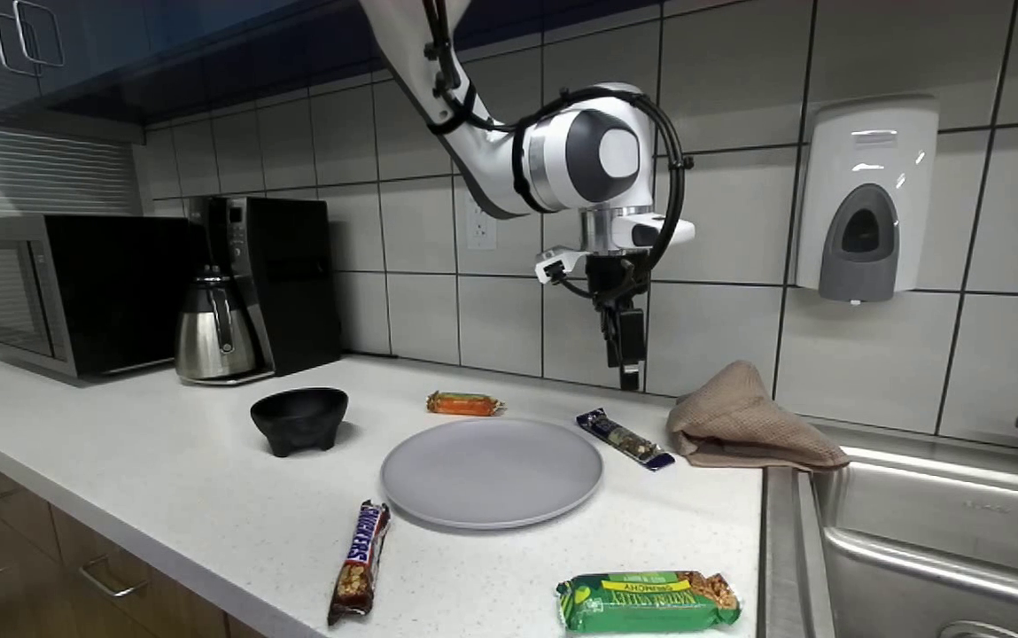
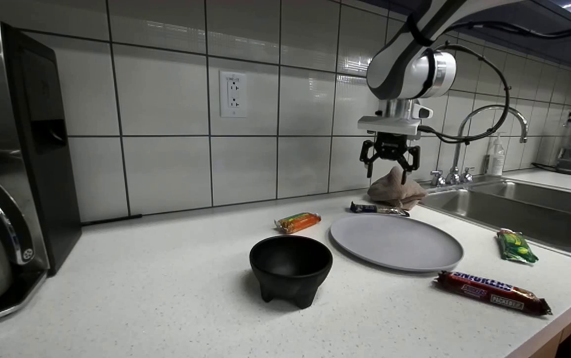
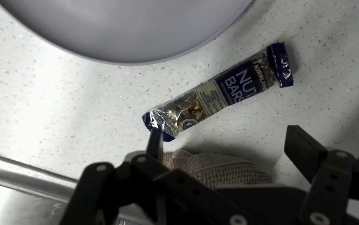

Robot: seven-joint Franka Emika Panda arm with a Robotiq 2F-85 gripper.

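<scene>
**The gripper [image 2: 386,175] hung above the counter [image 1: 207,478], near the Kirkland nut bar [image 3: 210,97]**

The gripper hung in the air, with its tips pointing downward. Its two fingers [image 3: 302,153] were spread widely apart and held nothing; in both exterior views they were well above the counter. The nearest snack was the Kirkland nut bar, which lay flat between the gray plate [image 1: 491,474] and the brown towel [image 1: 743,425], apart from the plate and near to the towel. In the wrist view, one fingertip partly hid an end of its wrapper.

The step in hand seemed to be the lining up over this bar, before any contact. For a grasp, the next move would call for a large turn, because the bar lay at a slant to the line of the fingers, then for a shift toward its middle and a straight lowering, with care that the towel was not caught.

The Snickers bar [image 1: 358,563], the green Nature Valley package [image 1: 646,602] and the orange-wrapped snack [image 2: 297,223] lay farther from the gripper. The black footed bowl [image 2: 290,283] stood upright, and the towel reached to the edge of the steel sink [image 1: 794,540].
</scene>
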